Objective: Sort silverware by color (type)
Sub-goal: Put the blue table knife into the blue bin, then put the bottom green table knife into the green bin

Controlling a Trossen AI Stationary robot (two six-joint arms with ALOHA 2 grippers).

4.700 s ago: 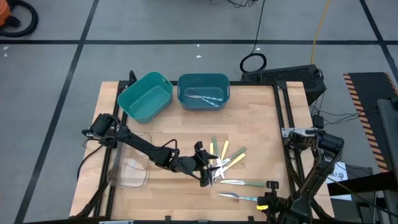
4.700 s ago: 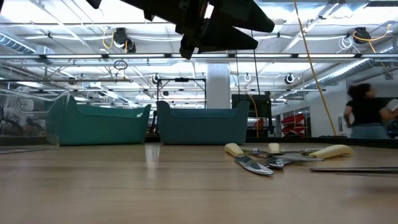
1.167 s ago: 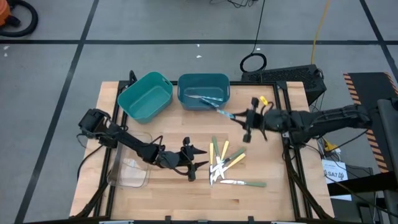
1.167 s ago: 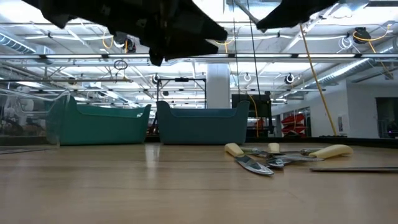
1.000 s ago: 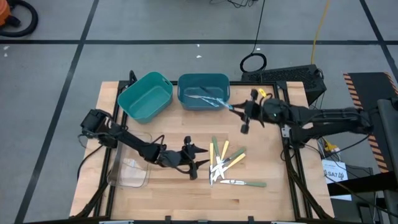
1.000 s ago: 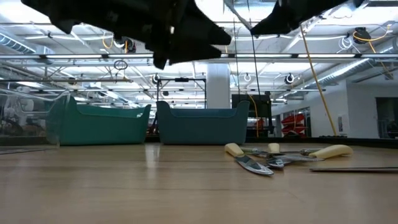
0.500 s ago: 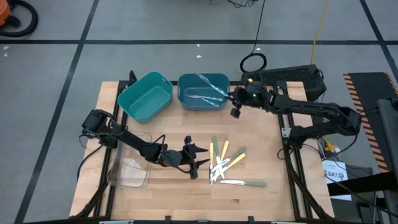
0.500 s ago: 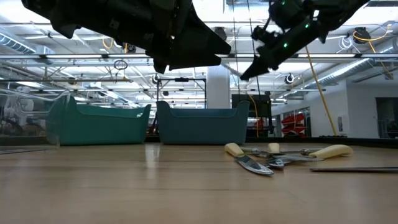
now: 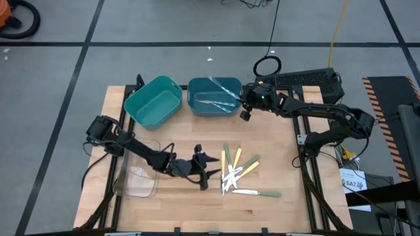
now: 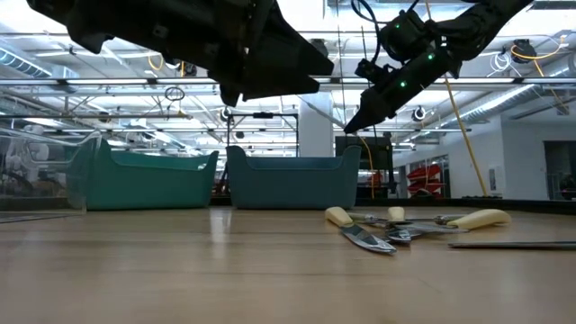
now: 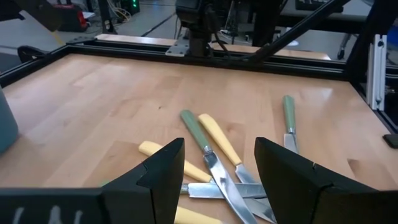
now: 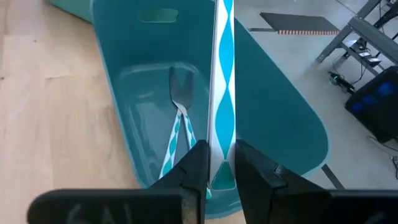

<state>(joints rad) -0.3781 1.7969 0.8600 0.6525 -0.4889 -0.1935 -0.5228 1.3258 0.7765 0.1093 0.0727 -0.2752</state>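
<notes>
While the left gripper [image 9: 209, 165] hangs with its fingers [image 11: 163, 173] spread apart just beside the loose silverware [image 9: 235, 172] on the wooden table [image 9: 275, 131], those yellow- and green-handled knives [image 11: 214, 155] lie fanned with their handles mostly toward the table's far side. Farther back, the right gripper [image 9: 244, 108] sits at the near-right rim of the darker teal bin [image 9: 197, 85], fingers [image 12: 194, 167] clamped on a blue-and-white patterned utensil [image 12: 222, 74] whose long axis runs out over the bin, above matching pieces [image 12: 176, 132] inside. Beside it stands the lighter teal bin [image 9: 153, 101], with grey floor [image 9: 164, 26] beyond.
</notes>
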